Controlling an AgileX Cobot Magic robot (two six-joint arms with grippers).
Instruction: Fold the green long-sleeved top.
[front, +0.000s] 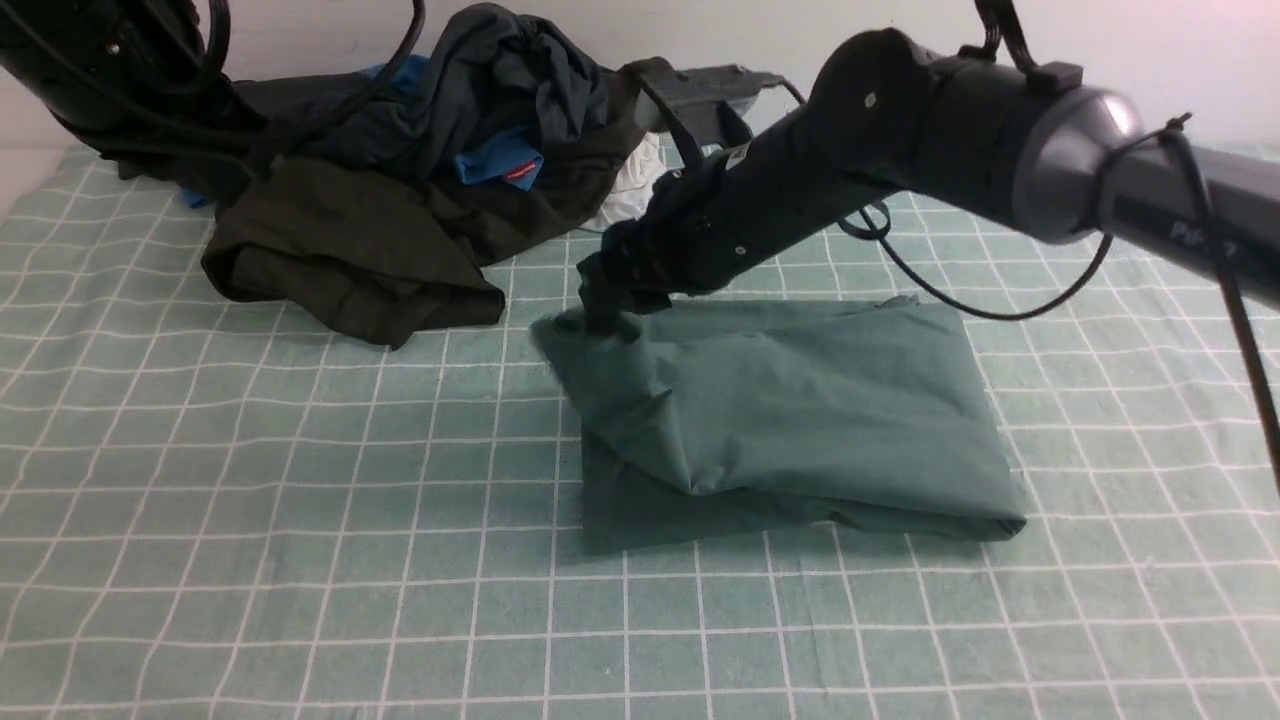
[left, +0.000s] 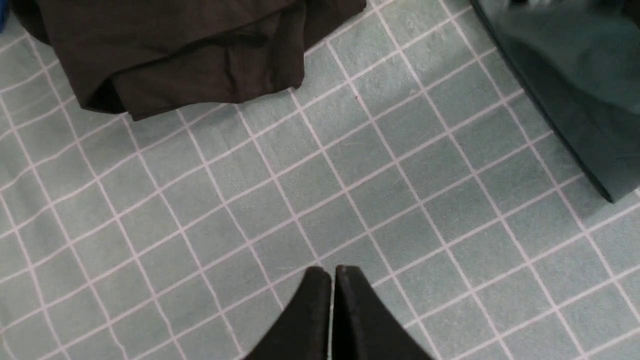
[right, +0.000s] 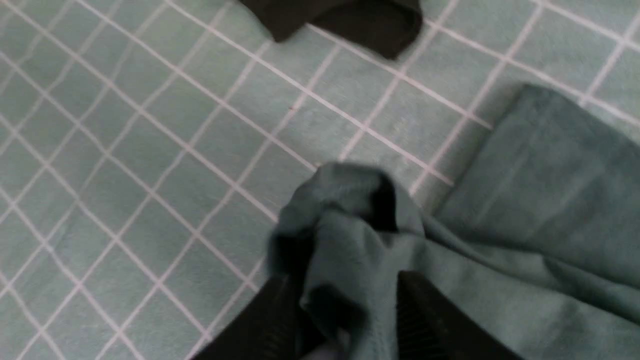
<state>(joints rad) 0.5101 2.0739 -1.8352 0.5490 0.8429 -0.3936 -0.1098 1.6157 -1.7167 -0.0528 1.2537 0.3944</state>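
Observation:
The green long-sleeved top (front: 800, 410) lies folded into a thick rectangle on the checked cloth, right of centre. My right gripper (front: 605, 315) is at its far left corner, half open around a bunch of the green fabric, with that corner slightly raised. In the right wrist view the fabric (right: 350, 225) stands bunched between the two fingers of that gripper (right: 350, 295). My left gripper (left: 332, 272) is shut and empty, hovering over bare checked cloth. An edge of the top (left: 575, 75) shows in the left wrist view. The neck label and logo are hidden.
A dark olive-black garment (front: 350, 240) lies at the back left, close to the top's raised corner. Behind it is a pile of dark, blue (front: 500, 160) and white (front: 630, 200) clothes. The light-green white-checked cloth (front: 250, 500) covers the table.

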